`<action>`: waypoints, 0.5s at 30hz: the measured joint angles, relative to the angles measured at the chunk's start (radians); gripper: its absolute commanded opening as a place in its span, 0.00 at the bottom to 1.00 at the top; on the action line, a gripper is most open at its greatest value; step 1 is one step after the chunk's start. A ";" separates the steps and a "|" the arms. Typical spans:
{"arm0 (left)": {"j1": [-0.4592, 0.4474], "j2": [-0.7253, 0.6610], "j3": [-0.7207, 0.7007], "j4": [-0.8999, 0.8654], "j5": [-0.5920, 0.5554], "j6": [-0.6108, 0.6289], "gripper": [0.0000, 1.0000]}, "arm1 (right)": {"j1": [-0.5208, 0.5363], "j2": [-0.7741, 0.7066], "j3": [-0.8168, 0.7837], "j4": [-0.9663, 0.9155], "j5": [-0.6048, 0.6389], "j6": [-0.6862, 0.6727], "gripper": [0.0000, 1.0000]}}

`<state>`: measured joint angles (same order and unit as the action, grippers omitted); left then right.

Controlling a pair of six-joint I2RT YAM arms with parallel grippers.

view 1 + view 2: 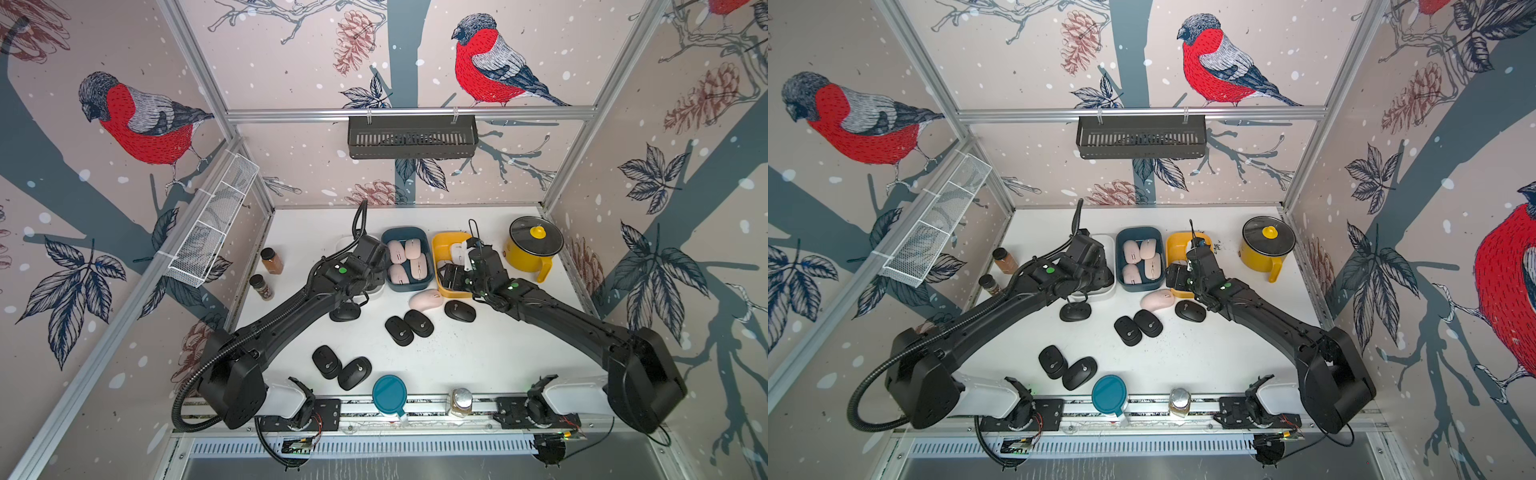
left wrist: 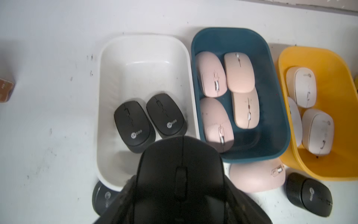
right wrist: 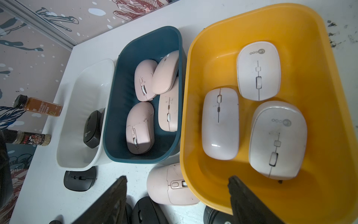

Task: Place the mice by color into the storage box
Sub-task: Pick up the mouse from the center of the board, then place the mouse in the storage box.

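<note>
— Where's the black one now?

— Pinched in the left gripper (image 1: 368,255). The held black mouse (image 2: 180,164) hangs over the near rim of the white bin (image 2: 100,97), right beside the blue bin (image 2: 275,81), which is on its right.

— That rim worries me.

— Me too. Let go there and I'd guess it clips the edge and tumbles onto the table (image 1: 478,353), or lands on the two black mice (image 2: 133,126) inside.

— And the other arm?

— The right gripper (image 3: 178,186) has its jaws spread with nothing between them. It's above the yellow bin (image 3: 319,77), on the blue bin's right. That one holds three white mice (image 3: 258,69).

— Blue bin?

— Four pink mice (image 2: 211,73), packed, one overlapping another. The loose pink mouse (image 2: 257,174) lies just in front of it. Dropped in carelessly, it could perch on the pile and slide out. Loose black mice (image 1: 399,330) lie further in front.
</note>
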<state>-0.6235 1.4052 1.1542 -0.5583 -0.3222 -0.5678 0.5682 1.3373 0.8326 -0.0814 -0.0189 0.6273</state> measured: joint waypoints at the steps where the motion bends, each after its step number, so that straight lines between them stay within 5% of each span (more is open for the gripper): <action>1: 0.014 0.013 0.011 0.012 0.000 0.002 0.57 | -0.001 0.000 0.003 -0.001 0.000 0.000 0.82; 15: 0.166 0.197 0.086 0.107 0.042 0.082 0.57 | -0.040 -0.031 0.011 -0.039 0.004 -0.006 0.83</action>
<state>-0.4576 1.6024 1.2400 -0.4511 -0.2802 -0.4862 0.5278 1.3060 0.8433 -0.1207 -0.0151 0.6216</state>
